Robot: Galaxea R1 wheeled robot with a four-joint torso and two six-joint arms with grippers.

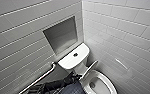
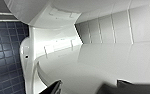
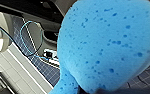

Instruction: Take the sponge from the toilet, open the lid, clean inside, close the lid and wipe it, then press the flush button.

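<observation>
R hand: noted pinching the sponge. The fingers were mostly hidden behind the pad. The sponge was held up close to the wrist cam, well clear of the floor; bright blue, pitted w/ small darker pores. Past it, a thin blue cable was seen looped over dark-blue floor tiles, w/ pale tiles alongside.

L hand: fingers were seen spread, dark tips well apart, nothing pinched btwn them. A glossy white surface of the toilet lay just ahead. Contact could not be told.

L arm: recorded low in the head view, dark, reaching up to the near edge of the lid.

The lid was found stood up, tilted back twd the tank. The bowl lay open beside it, w/ a dark opening at its bottom.

Behind: the flat white tank top carried a round flush button near its middle.

A metal grab bar was noted on the wall to the side of the tank, slanting. Above the tank, a grey recessed niche was set into the wall. The corner was lined w/ pale oblong wall tiles.
</observation>
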